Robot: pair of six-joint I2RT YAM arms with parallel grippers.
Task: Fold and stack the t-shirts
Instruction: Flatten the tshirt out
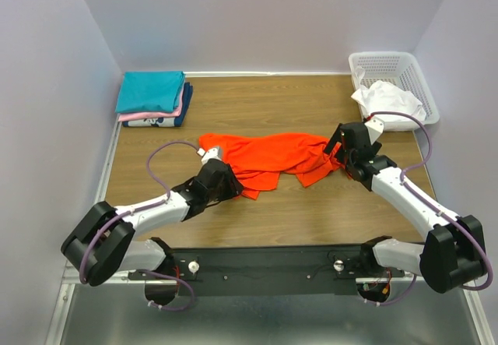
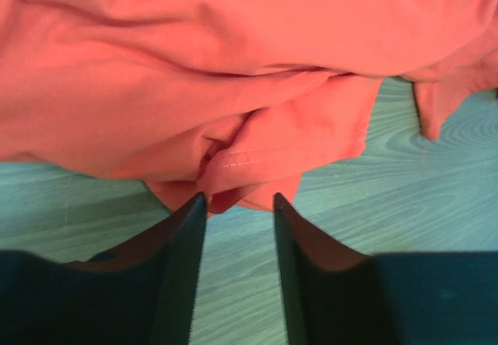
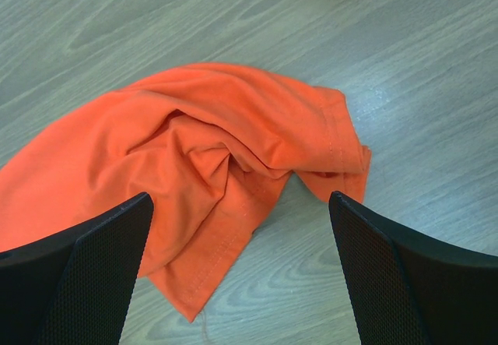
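Folded shirts (image 1: 153, 100): stacked at the counter's (image 1: 311, 212) far left corner, teal on top, pink and navy beneath.
Left gripper (image 2: 237, 199): low at the orange shirt's near left edge, jaws half apart, tips on either side of a hem fold; cannot tell whether it pinches.
Orange shirt (image 1: 272, 154): crumpled, spread across mid-counter between both grippers.
Right gripper (image 3: 240, 198): jaws spread wide over the shirt's right end.
White shirt (image 1: 385, 100): bunched in the basket (image 1: 405, 68), far right corner, spilling over its near rim.

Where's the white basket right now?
In the top view, the white basket sits at the far right corner of the table, white cloth in it.
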